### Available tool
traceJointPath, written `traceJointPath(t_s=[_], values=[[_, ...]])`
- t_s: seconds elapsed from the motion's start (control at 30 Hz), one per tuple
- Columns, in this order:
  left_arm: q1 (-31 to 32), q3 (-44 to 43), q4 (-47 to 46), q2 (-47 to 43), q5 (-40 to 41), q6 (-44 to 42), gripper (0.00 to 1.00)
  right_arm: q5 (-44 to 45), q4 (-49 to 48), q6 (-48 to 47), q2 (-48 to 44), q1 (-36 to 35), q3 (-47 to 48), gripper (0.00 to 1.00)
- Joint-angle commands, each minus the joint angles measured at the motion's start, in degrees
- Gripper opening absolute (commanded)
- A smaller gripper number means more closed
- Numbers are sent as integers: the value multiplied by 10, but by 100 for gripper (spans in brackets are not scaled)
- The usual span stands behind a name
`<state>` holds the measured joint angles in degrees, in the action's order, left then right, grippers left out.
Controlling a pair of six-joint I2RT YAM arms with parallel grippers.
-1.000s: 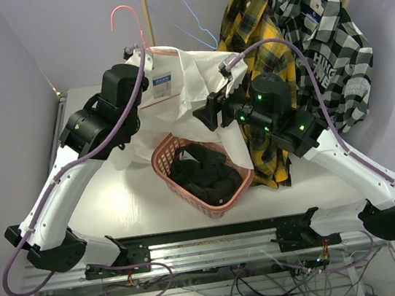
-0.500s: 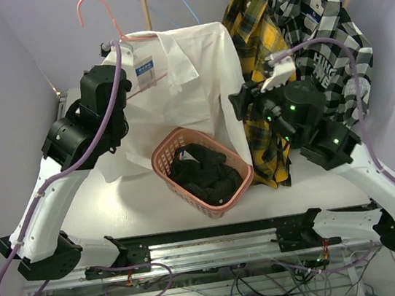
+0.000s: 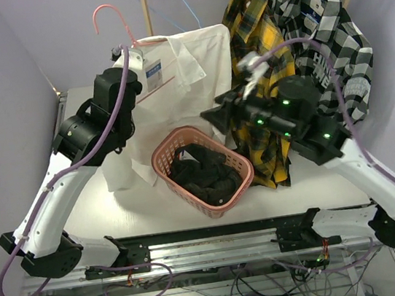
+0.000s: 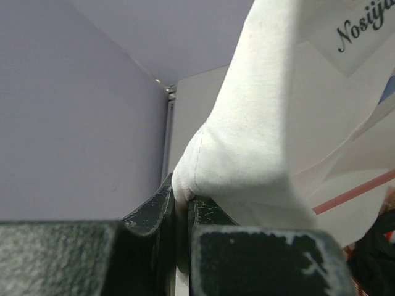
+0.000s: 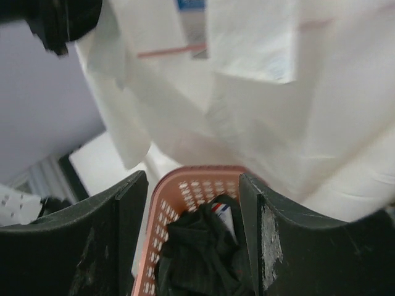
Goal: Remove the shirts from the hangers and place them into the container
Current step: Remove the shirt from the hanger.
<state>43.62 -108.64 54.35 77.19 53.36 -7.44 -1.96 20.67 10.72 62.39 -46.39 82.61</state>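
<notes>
Left gripper is clamped narrow on a fold of the white shirt at its left shoulder, holding it up on the pink hanger, far left. Shirt's long axis is vertical, with the hem down on the table just left of the basket. Right gripper is wide and empty, pointing left at the shirt front above the basket. Right arm is nearer the free shoulder, so that's probably its grab.
</notes>
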Motion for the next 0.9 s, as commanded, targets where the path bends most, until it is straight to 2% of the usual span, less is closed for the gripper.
traceJointPath(t_s=[0.0,0.2,0.37,0.57,0.7,0.73,0.77,0.83,0.87], values=[[2,-2,-19,-22,-62,47,7,-123,-68,9,46,-10,-41,61],[2,8,-14,-30,-71,53,7,-93,-113,0,94,-31,-60,60],[2,20,-12,-35,-77,57,7,-64,-171,-5,98,-35,-87,60],[2,27,-3,-40,-82,63,7,19,-237,-2,114,-36,-111,59],[2,31,3,-49,-86,66,7,63,-305,11,126,-37,-138,53],[2,34,3,-51,-87,68,7,72,-321,17,130,-37,-144,50],[2,36,5,-54,-87,69,7,81,-331,20,135,-37,-146,39],[2,42,7,-60,-89,72,7,113,-330,29,147,-37,-141,6],[2,47,7,-63,-90,74,7,130,-330,31,148,-38,-142,0]])
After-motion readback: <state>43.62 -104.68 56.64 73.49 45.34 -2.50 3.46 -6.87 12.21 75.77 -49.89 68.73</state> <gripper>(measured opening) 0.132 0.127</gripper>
